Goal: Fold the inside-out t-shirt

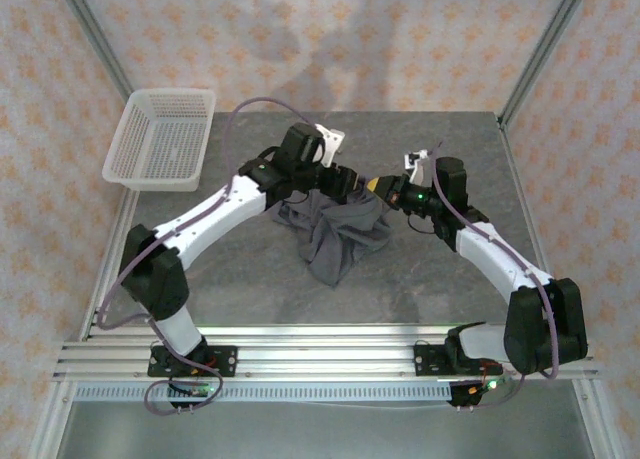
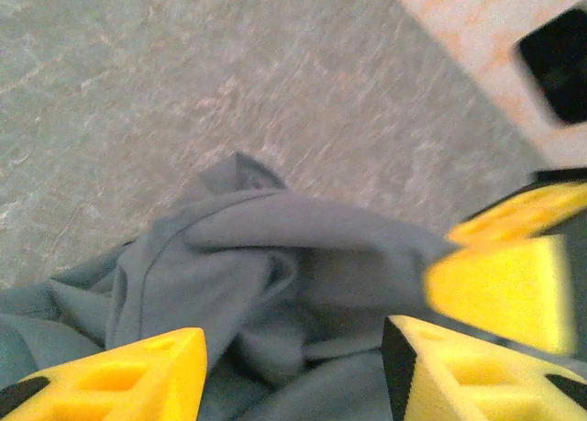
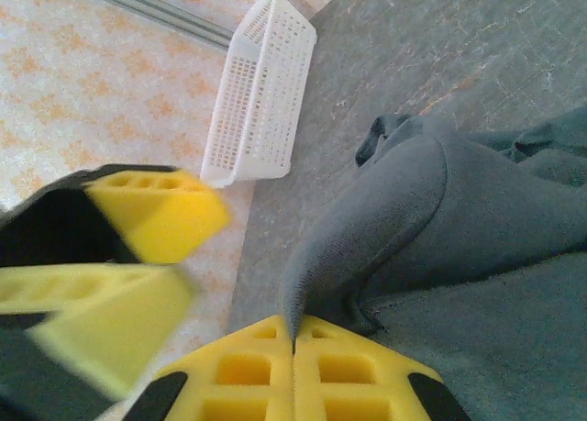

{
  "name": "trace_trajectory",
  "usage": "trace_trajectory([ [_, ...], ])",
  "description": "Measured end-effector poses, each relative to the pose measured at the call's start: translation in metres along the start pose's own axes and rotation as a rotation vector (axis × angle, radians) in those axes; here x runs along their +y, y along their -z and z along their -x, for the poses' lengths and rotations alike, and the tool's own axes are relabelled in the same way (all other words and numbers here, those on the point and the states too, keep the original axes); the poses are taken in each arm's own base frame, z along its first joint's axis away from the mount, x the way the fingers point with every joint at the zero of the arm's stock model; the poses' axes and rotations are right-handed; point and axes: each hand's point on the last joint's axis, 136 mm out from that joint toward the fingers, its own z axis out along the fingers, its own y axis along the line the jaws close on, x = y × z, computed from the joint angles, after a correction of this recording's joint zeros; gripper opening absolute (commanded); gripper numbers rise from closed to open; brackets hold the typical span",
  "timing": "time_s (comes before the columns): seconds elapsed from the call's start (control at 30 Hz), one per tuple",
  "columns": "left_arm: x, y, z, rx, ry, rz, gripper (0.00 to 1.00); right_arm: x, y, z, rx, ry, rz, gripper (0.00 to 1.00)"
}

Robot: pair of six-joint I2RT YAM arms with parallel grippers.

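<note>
We judge we are at the spreading-out step: our right gripper [image 3: 293, 337] pinches the t-shirt [image 1: 335, 241] at its raised edge, and our left gripper [image 2: 292, 352], fingers parted just beside that edge, must next grab cloth.

The inside-out t-shirt [image 1: 335, 234] lies bunched on the table [image 1: 250, 289], near its middle and a little toward the far edge. The basket [image 1: 160, 139] sits at the table's far left corner, well apart from the shirt. The left end effector [image 1: 348, 182] and the right end effector [image 1: 388, 191] are just beside each other over the far right part of the shirt. A raised fold of the shirt runs between the right end effector's fingers [image 3: 358, 384].
</note>
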Motion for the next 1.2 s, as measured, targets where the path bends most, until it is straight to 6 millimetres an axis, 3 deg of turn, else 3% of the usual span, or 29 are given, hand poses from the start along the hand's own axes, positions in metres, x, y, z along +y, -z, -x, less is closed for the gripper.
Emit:
trace_trajectory([
  [0.17,0.025,-0.044,-0.045,0.154,-0.063,0.038,0.57,0.002,-0.001,0.0,0.002,0.009,0.002,0.0],
  [0.33,0.03,-0.059,-0.061,0.201,-0.097,0.032,0.56,0.003,-0.002,0.0,0.008,0.009,0.003,0.0],
  [0.4,0.029,-0.059,-0.058,0.195,-0.11,0.031,0.36,0.003,-0.003,0.0,0.012,0.005,0.0,0.0],
  [0.43,0.03,-0.059,-0.056,0.188,-0.115,0.035,0.13,0.002,-0.004,-0.001,0.014,0.003,-0.002,0.0],
  [0.47,0.03,-0.059,-0.052,0.177,-0.114,0.041,0.0,0.002,-0.004,-0.001,0.014,0.002,-0.003,0.0],
  [0.57,0.03,-0.06,-0.046,0.15,-0.1,0.043,0.0,-0.001,-0.003,0.002,0.006,-0.003,-0.01,0.0],
  [0.63,0.026,-0.056,-0.038,0.122,-0.037,-0.002,0.0,-0.006,0.002,0.01,-0.027,-0.018,-0.016,0.0],
  [0.7,0.023,-0.043,-0.022,0.048,0.085,-0.083,0.0,-0.024,0.012,0.02,-0.088,-0.041,-0.047,0.0],
  [0.8,0.031,-0.005,0.013,-0.093,0.284,-0.203,0.0,-0.059,0.02,0.017,-0.119,-0.099,-0.116,0.02],
  [0.87,0.033,0.02,0.039,-0.174,0.355,-0.27,0.0,-0.073,0.015,0.008,-0.092,-0.128,-0.138,0.11],
  [0.93,0.019,0.035,0.054,-0.21,0.372,-0.339,0.0,-0.081,0.01,0.001,-0.066,-0.137,-0.148,0.26],
  [1.0,0.0,0.041,0.056,-0.202,0.373,-0.399,0.0,-0.084,0.008,-0.002,-0.057,-0.136,-0.161,0.39],
  [1.1,-0.023,0.041,0.05,-0.166,0.369,-0.457,0.0,-0.082,0.009,-0.009,-0.058,-0.025,-0.239,0.47],
  [1.2,-0.033,0.04,0.044,-0.139,0.369,-0.475,0.0,-0.043,0.005,-0.022,-0.072,0.289,-0.281,0.54],
])
